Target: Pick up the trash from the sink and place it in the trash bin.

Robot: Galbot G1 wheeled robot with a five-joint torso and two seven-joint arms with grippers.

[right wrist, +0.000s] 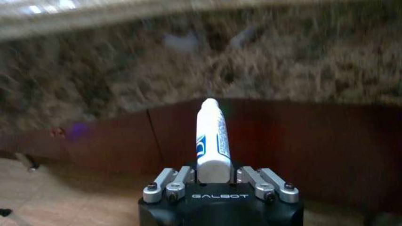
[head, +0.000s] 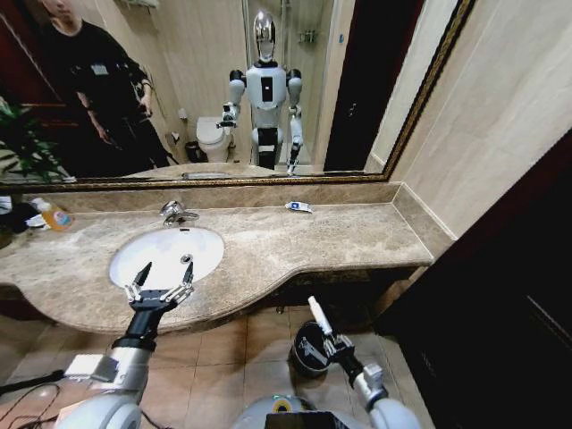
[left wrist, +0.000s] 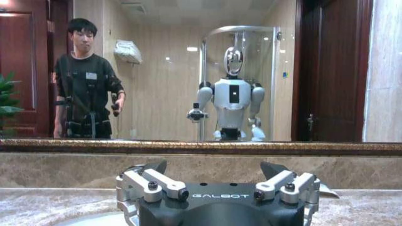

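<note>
My right gripper [head: 332, 340] is in front of the counter, shut on a white-and-blue tube [head: 319, 318] of trash that sticks up from its fingers, right over the small round black trash bin [head: 302, 350]. The right wrist view shows the same tube [right wrist: 212, 141] clamped between the fingers [right wrist: 171, 184]. Over the front rim of the white oval sink [head: 206, 246] hovers my left gripper [head: 161, 280], open with nothing in it; its fingers [left wrist: 157, 181] are spread wide. Another small white-and-blue tube [head: 298, 206] lies on the countertop near the mirror.
A chrome faucet [head: 175, 213] stands behind the basin. An orange-labelled bottle [head: 54, 214] sits at the counter's far left. The marble countertop [head: 340, 241] runs right to a tiled wall, with a dark door [head: 509, 295] beside it. A large mirror [head: 357, 89] backs the counter.
</note>
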